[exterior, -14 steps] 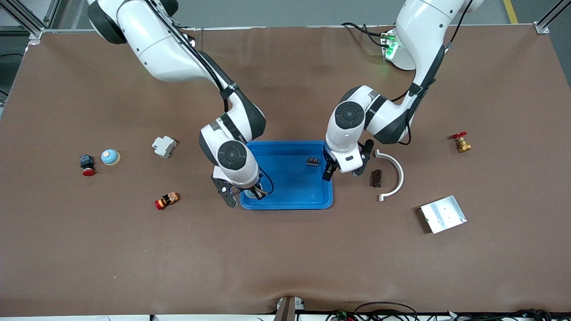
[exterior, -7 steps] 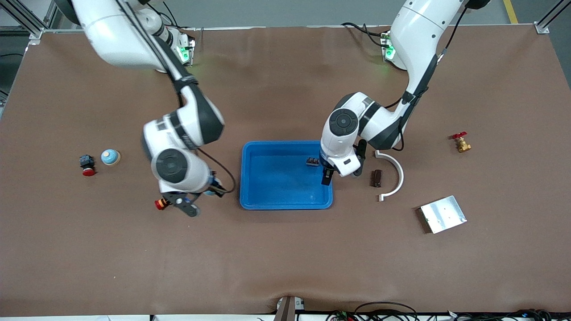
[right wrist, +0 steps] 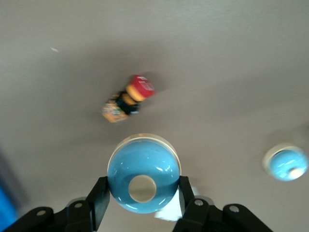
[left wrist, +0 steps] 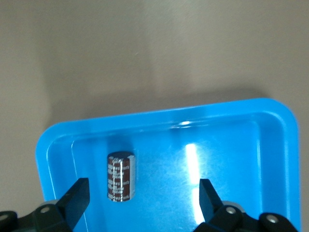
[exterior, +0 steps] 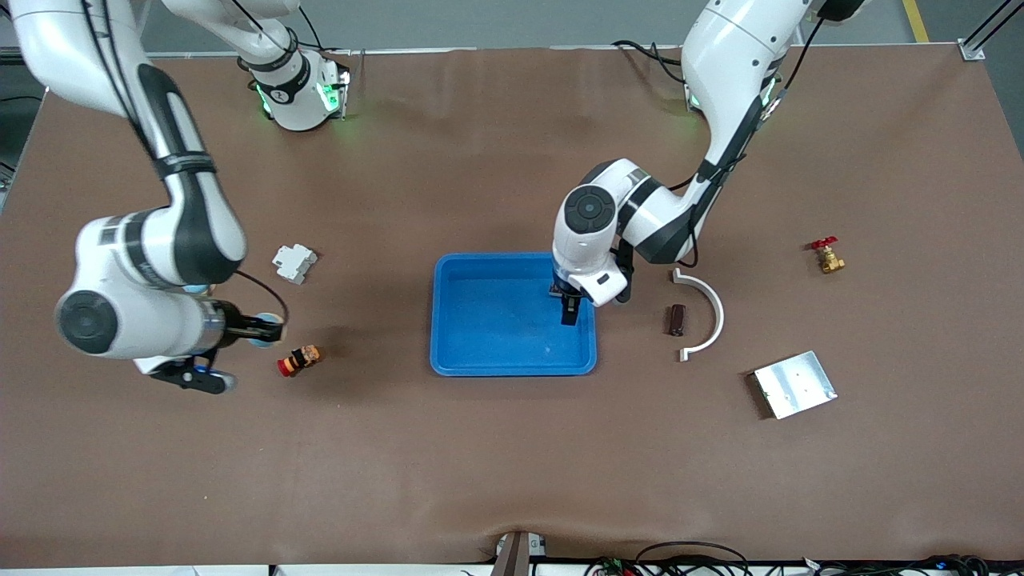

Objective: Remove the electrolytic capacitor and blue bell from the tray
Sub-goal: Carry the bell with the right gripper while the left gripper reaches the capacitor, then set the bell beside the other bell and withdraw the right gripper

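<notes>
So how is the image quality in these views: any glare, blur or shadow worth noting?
Left wrist view: white glare streak on the blue tray floor beside the capacitor, which stays sharp. Right wrist view: the held blue bell is fairly crisp, the red-capped button and second bell soft. Front view: even light, soft shadows, slight smear on the right pincer.

Blue bell in end effector

Dark cylindrical capacitor lying in blue tray; blue bell clamped in right hand
</notes>
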`<control>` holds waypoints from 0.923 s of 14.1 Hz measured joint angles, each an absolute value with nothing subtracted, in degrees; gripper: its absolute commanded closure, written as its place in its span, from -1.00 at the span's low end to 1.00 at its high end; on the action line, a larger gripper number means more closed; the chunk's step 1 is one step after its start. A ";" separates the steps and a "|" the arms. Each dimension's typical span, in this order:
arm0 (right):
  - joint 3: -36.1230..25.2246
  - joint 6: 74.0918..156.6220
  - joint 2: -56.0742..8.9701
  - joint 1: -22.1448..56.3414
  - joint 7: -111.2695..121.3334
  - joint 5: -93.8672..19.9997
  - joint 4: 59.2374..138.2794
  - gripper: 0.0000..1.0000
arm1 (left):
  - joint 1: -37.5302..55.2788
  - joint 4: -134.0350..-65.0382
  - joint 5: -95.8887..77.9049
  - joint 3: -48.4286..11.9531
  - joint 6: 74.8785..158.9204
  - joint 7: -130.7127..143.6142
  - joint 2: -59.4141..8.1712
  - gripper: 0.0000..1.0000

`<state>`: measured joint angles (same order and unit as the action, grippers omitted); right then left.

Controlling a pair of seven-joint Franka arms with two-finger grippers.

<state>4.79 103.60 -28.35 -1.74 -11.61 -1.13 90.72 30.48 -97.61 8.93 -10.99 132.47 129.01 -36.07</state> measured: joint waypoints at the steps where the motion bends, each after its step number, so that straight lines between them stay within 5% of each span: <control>1: 4.44 105.05 -28.32 -3.05 -8.10 -1.12 92.11 0.96 | 30.96 -96.70 8.99 -10.96 132.07 129.78 -37.17 -1.00; 10: 0.84 129.47 -28.36 -3.91 1.89 -1.02 109.35 0.92 | 31.64 -94.84 10.43 -10.77 131.70 130.82 -40.55 -1.00; 12: 0.85 129.71 -28.36 -3.85 1.85 -1.02 109.68 0.43 | 31.92 -94.84 10.54 -10.77 131.70 130.82 -40.96 -1.00; 13: 0.86 129.72 -28.35 -3.79 1.66 -1.02 109.68 -0.07 | 32.04 -94.84 10.76 -10.78 131.70 130.83 -41.04 -1.00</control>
<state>0.86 129.72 -28.35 -3.79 1.66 -1.02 109.68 32.04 -94.84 10.76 -10.78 131.70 130.83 -41.04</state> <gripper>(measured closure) 0.370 0.000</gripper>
